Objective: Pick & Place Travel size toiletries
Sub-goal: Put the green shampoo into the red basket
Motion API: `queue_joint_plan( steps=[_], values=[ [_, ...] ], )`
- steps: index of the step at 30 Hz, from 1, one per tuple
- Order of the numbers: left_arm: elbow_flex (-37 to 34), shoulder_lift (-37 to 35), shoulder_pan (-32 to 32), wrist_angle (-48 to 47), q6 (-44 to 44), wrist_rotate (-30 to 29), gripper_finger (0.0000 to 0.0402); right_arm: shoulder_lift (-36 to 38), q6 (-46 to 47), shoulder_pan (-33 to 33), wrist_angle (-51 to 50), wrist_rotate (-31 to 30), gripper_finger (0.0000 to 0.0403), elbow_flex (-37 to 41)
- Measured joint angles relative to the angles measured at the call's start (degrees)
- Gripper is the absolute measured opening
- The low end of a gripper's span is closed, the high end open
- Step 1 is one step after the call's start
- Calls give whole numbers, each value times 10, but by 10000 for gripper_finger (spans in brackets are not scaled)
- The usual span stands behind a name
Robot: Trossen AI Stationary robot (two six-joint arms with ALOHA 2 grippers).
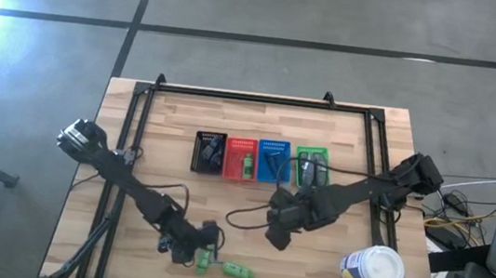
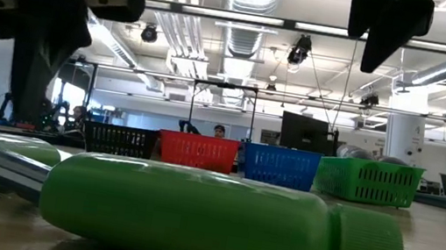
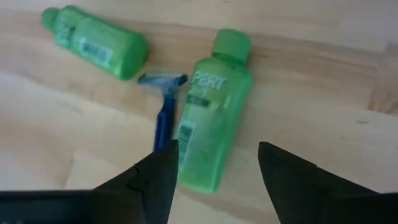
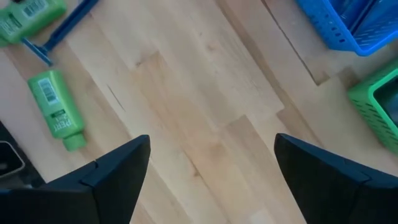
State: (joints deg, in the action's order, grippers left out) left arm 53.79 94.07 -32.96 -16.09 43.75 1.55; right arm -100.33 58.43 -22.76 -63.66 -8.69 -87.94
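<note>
Two bright green little bottles lie on their sides on the wood table near its near edge, one (image 1: pixel 204 263) next to the other (image 1: pixel 237 272), with a blue razor (image 3: pixel 163 106) between them. My left gripper (image 3: pixel 217 149) is open just over the nearer bottle (image 3: pixel 211 124), its fingers to either side of the bottle's base end. I see no touch. My right gripper (image 1: pixel 276 236) is open and empty above bare table, in front of the baskets. In the right wrist view (image 4: pixel 211 143) it is off to one side of a bottle (image 4: pixel 59 109).
Four mesh baskets stand in a row mid-table: black (image 1: pixel 209 151), red (image 1: pixel 241 160), blue (image 1: pixel 274 161) and green (image 1: pixel 312 165), each holding small items. A white round canister (image 1: pixel 372 267) stands at the near right. A black frame (image 1: pixel 262 98) runs round the table.
</note>
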Motion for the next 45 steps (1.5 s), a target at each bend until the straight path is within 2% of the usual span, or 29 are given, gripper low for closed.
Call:
queue_joint_plan(
  steps=[3,8,14,21,30,33,37,42,45],
  values=[
    [10,17,11,0,17,26,225,2,11,0,0,0,349,0],
    [37,45,24,-1,28,35,225,2,16,-3,7,-1,361,0],
    [56,80,30,-37,26,86,225,1,18,-4,17,-1,351,0],
    [63,97,31,-68,-53,95,217,1,19,-4,17,-2,333,0],
    [60,78,30,-98,-161,90,153,1,15,-4,20,-3,318,0],
    [58,60,29,-114,-248,52,153,1,26,-6,21,-4,315,0],
    [57,7,32,-108,-419,-17,153,4,69,-11,20,-17,323,0],
    [44,-65,34,-102,-662,-143,153,7,124,-18,22,-46,341,0],
    [30,-107,34,-94,-777,-242,153,7,143,-20,34,-50,349,0]
  ],
)
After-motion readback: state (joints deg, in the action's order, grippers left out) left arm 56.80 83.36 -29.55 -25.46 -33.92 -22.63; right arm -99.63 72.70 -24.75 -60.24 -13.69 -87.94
